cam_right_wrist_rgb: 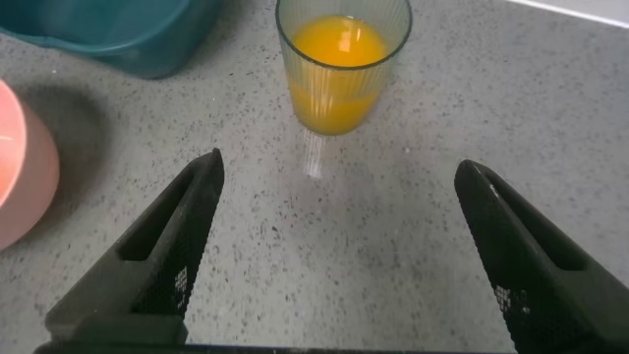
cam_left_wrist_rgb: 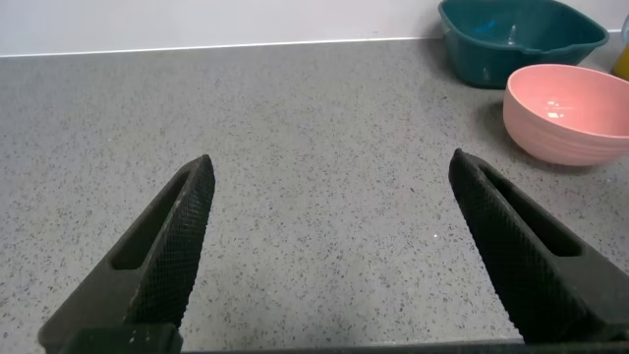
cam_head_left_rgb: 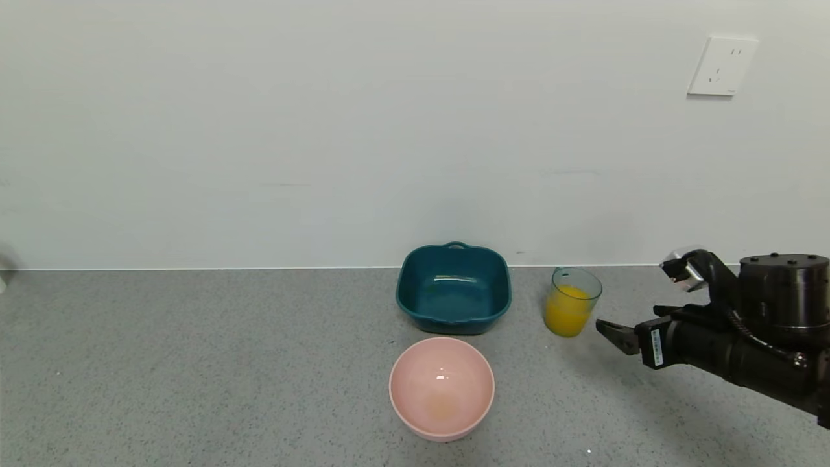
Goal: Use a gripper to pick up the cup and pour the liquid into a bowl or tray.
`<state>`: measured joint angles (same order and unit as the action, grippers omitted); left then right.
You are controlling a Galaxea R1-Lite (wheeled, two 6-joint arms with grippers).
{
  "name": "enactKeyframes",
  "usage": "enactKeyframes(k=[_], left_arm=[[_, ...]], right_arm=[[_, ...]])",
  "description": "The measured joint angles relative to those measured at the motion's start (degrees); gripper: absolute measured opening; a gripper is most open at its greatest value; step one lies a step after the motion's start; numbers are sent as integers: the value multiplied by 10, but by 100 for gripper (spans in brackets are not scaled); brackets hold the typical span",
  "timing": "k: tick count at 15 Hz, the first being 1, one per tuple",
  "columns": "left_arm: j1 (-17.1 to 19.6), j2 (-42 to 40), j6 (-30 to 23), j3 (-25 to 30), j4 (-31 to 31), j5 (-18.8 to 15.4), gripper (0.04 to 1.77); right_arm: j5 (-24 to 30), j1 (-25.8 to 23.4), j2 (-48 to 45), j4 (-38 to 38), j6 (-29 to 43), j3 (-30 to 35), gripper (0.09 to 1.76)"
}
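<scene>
The cup stands upright on the grey counter, to the right of the dark teal dish. It holds orange-yellow liquid to about two thirds. My right gripper is open and empty, just right of the cup and higher than it, not touching. In the right wrist view the cup stands ahead of the open gripper, beyond the fingertips. The teal dish is empty. My left gripper is open and empty over bare counter, out of the head view.
A round pink bowl sits in front of the teal dish, with a faint orange stain inside. It also shows in both wrist views. The wall runs close behind the dish and cup, with a white outlet.
</scene>
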<state>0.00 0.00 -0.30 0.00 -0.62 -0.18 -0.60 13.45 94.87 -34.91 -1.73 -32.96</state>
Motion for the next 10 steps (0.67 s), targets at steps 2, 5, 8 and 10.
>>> enactKeyframes(k=[2,5,8,10], left_arm=[[0,0,0,0,0,0,172],[0,0,0,0,0,0,172],[0,0,0,0,0,0,172],[0,0,0,0,0,0,172]], right_arm=[[-11,2,49,-46,9,-4,171],[-20,3,120,-109,24,-16,171],[-21,2,174,-144,31,-30,171],[-21,1,203,-162,37,-40,171]])
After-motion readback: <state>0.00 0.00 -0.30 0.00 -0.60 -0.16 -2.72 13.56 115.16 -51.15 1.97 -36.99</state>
